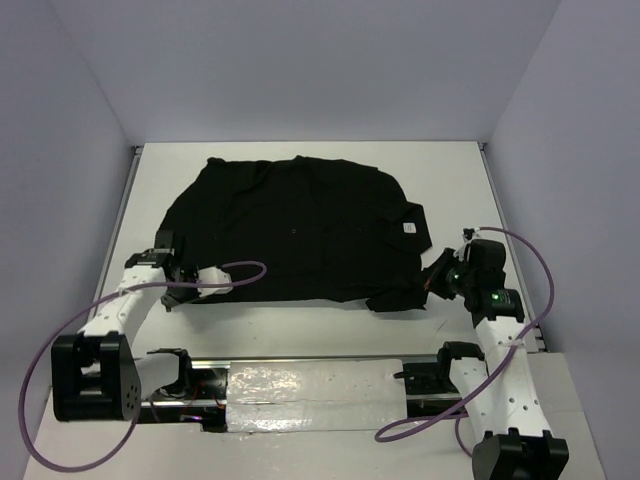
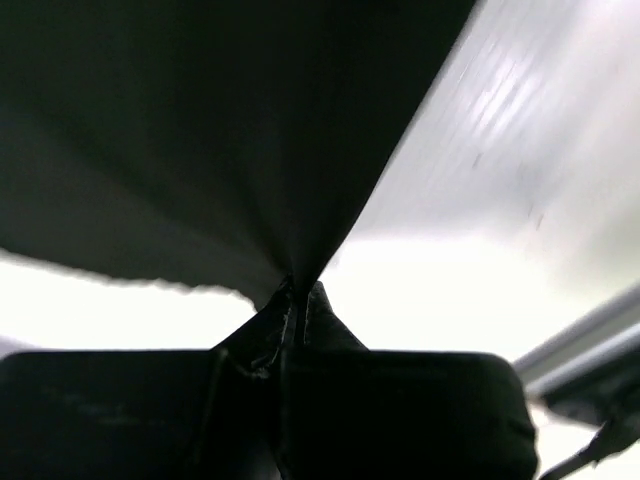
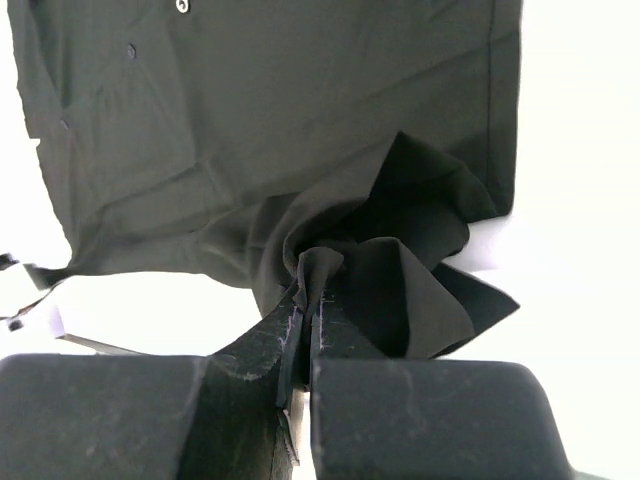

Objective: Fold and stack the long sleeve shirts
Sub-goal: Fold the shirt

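One black long sleeve shirt (image 1: 300, 230) lies spread on the white table, its small white neck label (image 1: 409, 227) at the right side. My left gripper (image 1: 185, 272) sits at the shirt's near left corner, shut on a pinch of the fabric (image 2: 240, 150), which rises taut from the fingertips (image 2: 318, 300). At the shirt's near right corner my right gripper (image 1: 437, 280) is shut on a bunched fold of the cloth (image 3: 330, 262). The shirt (image 3: 260, 120) stretches away from that pinch, and small buttons show near the top of the right wrist view.
A white table (image 1: 300, 155) lies between grey walls at the left, back and right. A metal rail with a white block (image 1: 310, 385) runs along the near edge between the arm bases. Purple cables (image 1: 535, 270) loop beside both arms.
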`<state>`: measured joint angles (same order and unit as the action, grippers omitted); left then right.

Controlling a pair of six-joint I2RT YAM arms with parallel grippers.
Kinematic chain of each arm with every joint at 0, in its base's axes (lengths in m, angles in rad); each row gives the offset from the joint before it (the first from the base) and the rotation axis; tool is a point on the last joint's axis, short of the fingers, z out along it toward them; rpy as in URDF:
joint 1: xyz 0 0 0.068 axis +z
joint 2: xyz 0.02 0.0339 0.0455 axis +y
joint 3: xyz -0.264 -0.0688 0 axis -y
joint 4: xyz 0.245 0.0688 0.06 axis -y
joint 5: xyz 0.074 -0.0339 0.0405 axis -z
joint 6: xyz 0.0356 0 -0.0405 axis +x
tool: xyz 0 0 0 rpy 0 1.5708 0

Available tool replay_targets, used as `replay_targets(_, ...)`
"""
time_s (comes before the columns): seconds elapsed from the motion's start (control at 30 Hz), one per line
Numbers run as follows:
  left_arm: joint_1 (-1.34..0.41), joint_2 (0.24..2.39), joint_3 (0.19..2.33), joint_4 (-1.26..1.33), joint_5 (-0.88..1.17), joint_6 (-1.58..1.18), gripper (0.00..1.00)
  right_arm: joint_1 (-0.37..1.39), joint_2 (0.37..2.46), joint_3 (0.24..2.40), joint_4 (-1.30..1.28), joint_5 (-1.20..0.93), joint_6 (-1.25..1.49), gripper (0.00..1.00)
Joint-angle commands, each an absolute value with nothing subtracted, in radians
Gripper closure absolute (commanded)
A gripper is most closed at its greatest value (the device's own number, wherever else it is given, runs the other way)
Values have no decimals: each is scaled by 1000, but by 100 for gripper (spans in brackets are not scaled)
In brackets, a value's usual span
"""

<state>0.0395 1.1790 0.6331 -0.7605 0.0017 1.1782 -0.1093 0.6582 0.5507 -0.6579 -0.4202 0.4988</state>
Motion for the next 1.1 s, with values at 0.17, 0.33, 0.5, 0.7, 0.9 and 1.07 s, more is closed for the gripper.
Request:
replay_targets(0.17,69,1091,719,-1029,23,1289,100,-106,612,693,-995,-367,497,100)
replay_targets(0.33,75,1094,745,-1103,55,1279,100,-106,598,782,-1121,-354,477,100)
replay_targets(0.5,80,1117,709,-1050,22,1308,100,-106,609,770,-1121,-402,468,100)
replay_targets(0.7,72,1247,699,-913,-17,1249,8,-106,627,632,-933,-479,500,100)
replay_targets(0.9,60,1370,1012,-862,126,1073,1,-104,785,658,-744,-489,538,100)
replay_targets(1.07,3,1543,1280,-885,261,899,1,-103,964,692,-493,-447,606,100)
